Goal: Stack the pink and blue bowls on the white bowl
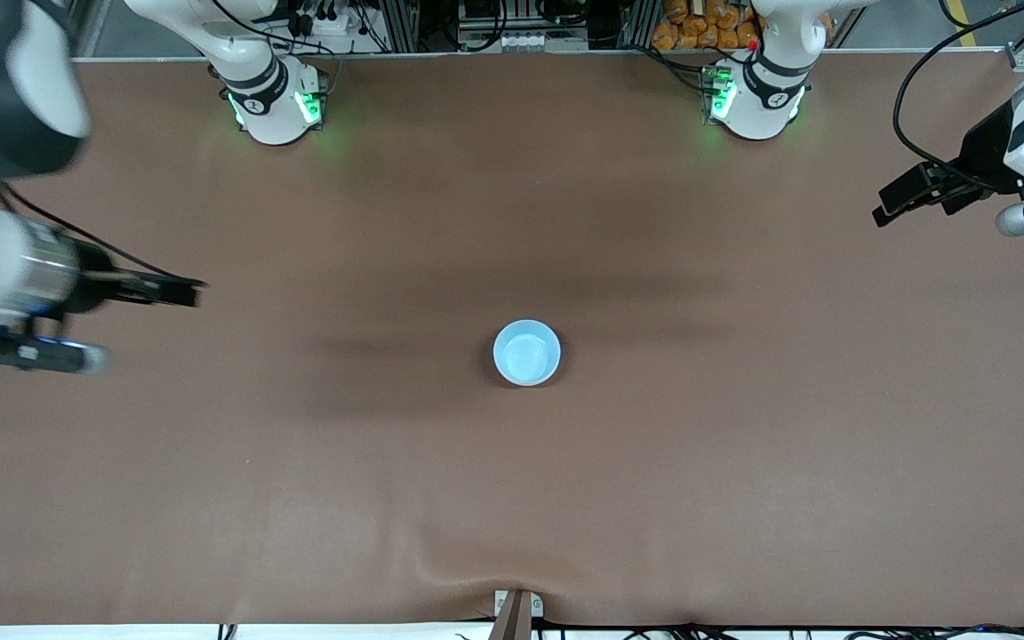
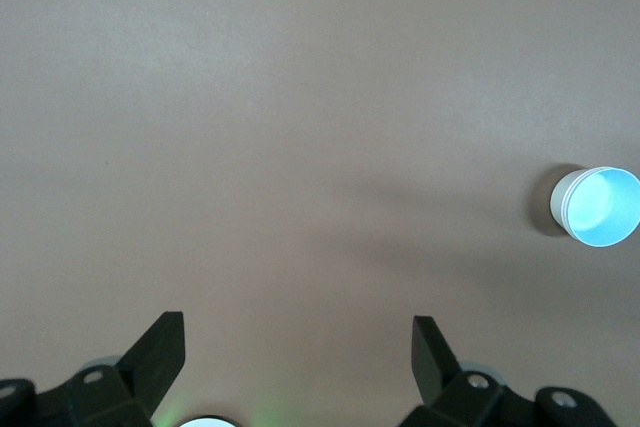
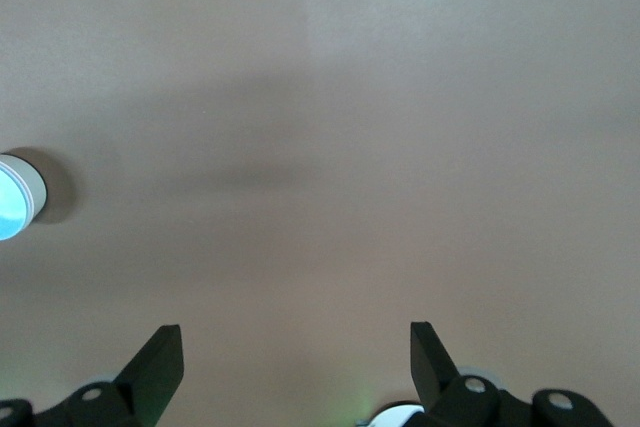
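Evidently, the stack sits finished at frame centre, blue bowl topmost.
Both pincers, left and right, hang wide open, empty; they should stay clear of the surface.

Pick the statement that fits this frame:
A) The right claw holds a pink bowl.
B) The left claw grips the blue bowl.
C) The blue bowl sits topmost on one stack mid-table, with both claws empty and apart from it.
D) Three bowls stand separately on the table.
C: the blue bowl tops the only stack; the left claw and right claw are open, empty, each over its own table end.
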`<state>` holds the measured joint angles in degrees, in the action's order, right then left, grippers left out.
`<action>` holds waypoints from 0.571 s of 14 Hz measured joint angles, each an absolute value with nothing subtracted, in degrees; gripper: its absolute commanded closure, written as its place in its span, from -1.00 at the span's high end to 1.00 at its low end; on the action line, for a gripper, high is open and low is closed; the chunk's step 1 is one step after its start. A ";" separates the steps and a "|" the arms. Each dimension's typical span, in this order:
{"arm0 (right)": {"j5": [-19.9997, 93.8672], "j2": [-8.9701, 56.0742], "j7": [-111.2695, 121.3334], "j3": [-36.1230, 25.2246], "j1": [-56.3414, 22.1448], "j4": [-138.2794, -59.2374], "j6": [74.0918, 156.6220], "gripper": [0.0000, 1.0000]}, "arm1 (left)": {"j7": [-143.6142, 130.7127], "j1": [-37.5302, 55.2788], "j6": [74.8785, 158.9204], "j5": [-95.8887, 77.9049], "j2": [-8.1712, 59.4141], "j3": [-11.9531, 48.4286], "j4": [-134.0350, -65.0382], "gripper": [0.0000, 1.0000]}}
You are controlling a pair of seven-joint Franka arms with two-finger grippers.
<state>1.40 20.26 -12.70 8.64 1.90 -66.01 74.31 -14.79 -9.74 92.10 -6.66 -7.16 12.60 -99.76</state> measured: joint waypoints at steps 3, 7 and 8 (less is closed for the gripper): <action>1.40 14.26 -11.02 7.45 1.99 -71.23 77.29 1.00 | -14.73 -9.72 92.10 -5.77 -7.18 12.69 -99.75 1.00; 1.36 3.10 -5.91 4.29 0.63 -85.26 85.30 1.00 | -14.64 -9.67 92.10 -3.28 -7.25 14.12 -99.74 1.00; 1.35 1.37 -3.90 2.27 -0.09 -87.18 85.32 1.00 | -14.64 -9.66 92.10 -3.25 -7.26 14.22 -99.74 1.00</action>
<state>1.35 1.37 -3.90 2.27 -0.09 -87.18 85.32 -14.64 -9.66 92.10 -3.25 -7.26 14.22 -99.74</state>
